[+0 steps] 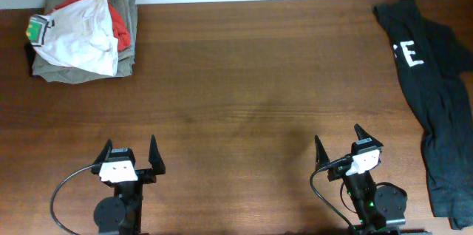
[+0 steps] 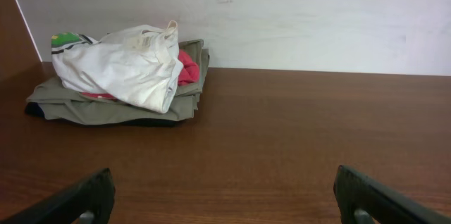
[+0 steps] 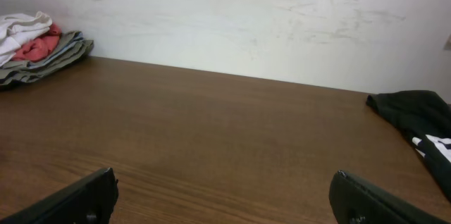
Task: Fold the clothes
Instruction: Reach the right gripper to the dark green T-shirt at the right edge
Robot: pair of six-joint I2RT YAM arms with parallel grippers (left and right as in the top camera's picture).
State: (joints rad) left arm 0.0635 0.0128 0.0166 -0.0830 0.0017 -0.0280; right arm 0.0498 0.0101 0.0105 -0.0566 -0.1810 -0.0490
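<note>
The clothes, one black shirt (image 1: pixel 436 94) with a white "E", lie crumpled in a long strip down the table's right edge. Its top end (image 3: pixel 419 122) shows at the right of the right wrist view. My right gripper (image 1: pixel 346 145) stands open near the front edge, left of the shirt and apart from it, with only bare wood between its fingers (image 3: pixel 225 182). My left gripper (image 1: pixel 131 149) is open too, at the front left, far from the shirt, holding nothing (image 2: pixel 224 182).
A pile of folded garments (image 1: pixel 81 35) sits at the back left corner: white with a green tag on top, red and olive-grey beneath; this pile (image 2: pixel 123 76) faces the left wrist camera. A white wall (image 3: pixel 246 20) runs behind the wooden table (image 1: pixel 244 94).
</note>
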